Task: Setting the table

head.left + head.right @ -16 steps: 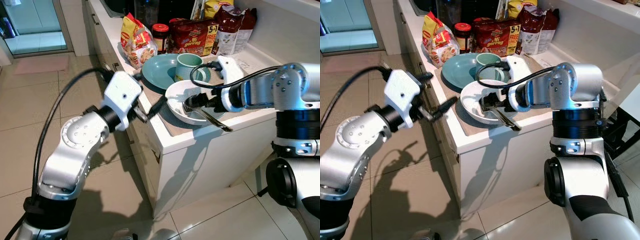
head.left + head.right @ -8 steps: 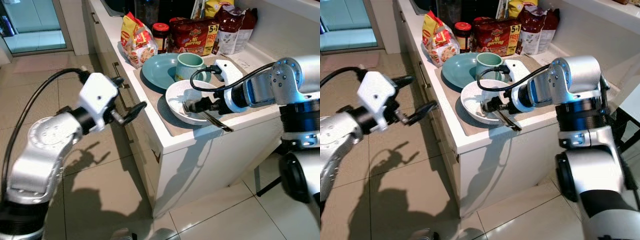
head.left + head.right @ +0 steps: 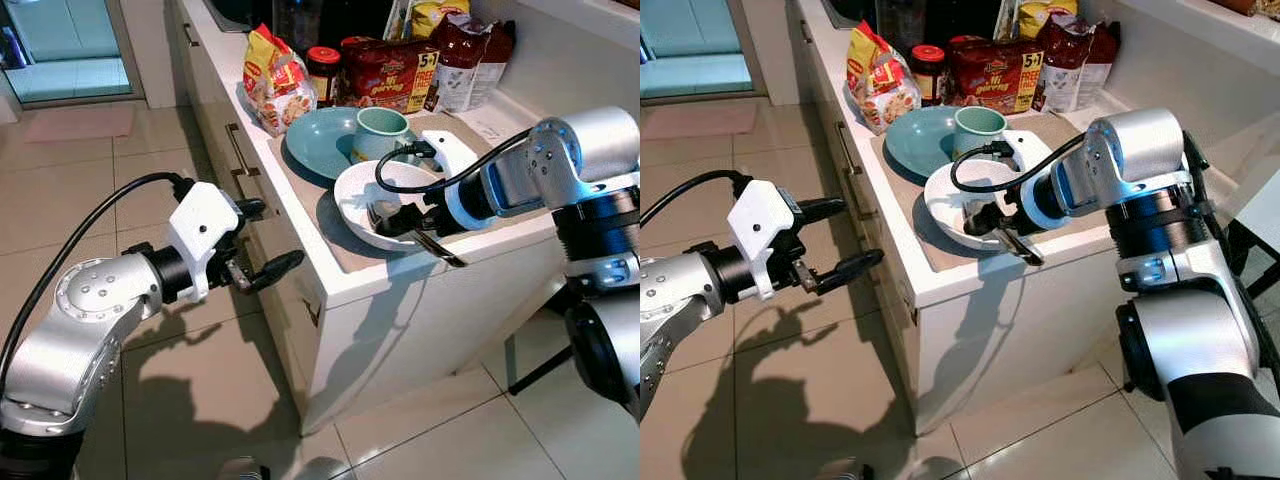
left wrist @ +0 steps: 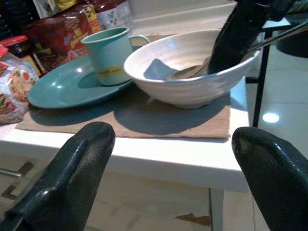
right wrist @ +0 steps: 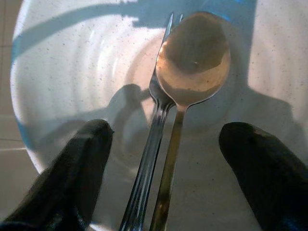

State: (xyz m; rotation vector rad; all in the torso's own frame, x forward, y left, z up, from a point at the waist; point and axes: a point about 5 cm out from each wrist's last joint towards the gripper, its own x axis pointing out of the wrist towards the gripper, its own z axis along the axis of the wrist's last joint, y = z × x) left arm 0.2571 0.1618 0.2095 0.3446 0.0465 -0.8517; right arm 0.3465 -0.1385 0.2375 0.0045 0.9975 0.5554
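The left gripper [image 3: 262, 240] has pulled back and dropped over the last second: a second ago it reached up at the worktop's front edge beside the bowl, and now it hangs lower, out over the floor in front of the cabinet drawers, clear of the worktop [image 3: 345, 285]. Its fingers [image 4: 72, 173] are spread and empty, looking across at the bowl from slightly above rim level. That retreat suggests the left arm is leaving the work to the right one.

The right gripper [image 3: 398, 215] has stayed over the white bowl [image 3: 358, 195], which sits on a brown placemat [image 3: 330, 222] near the worktop's front corner. Its fingers [image 5: 77, 168] are spread, one on either side of the spoon [image 5: 192, 62] and fork [image 5: 154, 120], which lie side by side in the bowl with their handles sticking out over the rim toward the front edge. The gripper straddles the cutlery without pinching it; a grasp looks like the next step.

Behind the bowl, the teal mug [image 3: 378, 132] stands on the teal plate [image 3: 315, 140]. Along the worktop's back edge stand snack packets [image 3: 275, 85] and a red-lidded jar [image 3: 321, 70].
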